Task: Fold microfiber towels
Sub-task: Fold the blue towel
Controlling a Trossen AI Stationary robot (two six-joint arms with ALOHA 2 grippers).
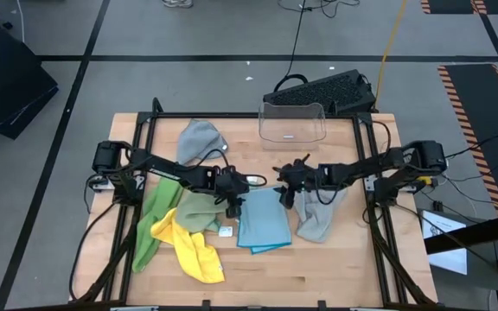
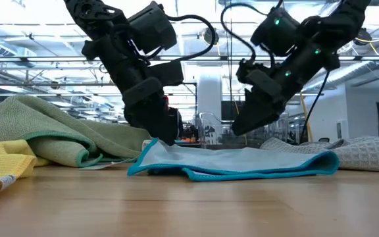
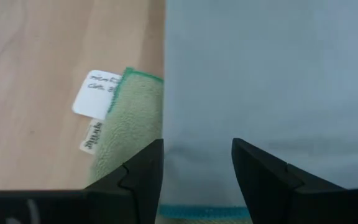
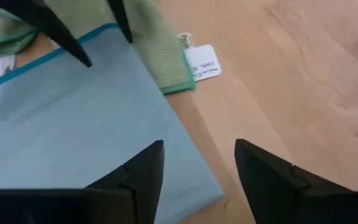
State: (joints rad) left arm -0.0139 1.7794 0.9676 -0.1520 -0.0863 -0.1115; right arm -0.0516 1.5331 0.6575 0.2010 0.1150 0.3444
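A light blue towel lies folded flat at the table's middle. Its teal-trimmed edges face the near side. My left gripper is open and slants down over the towel's left edge. My right gripper is open and hangs above the towel's far right part, clear of it. A sage green towel, a bright green one and a yellow one lie crumpled to the left. One grey towel lies to the right and another at the far left. My left gripper has its open fingers down at the light blue towel's left edge. I cannot tell whether they touch it. Nothing is pinched between them.
A clear plastic bin stands at the table's far edge. A white label of the sage green towel lies on bare wood beside the blue towel. The near part of the table is bare wood.
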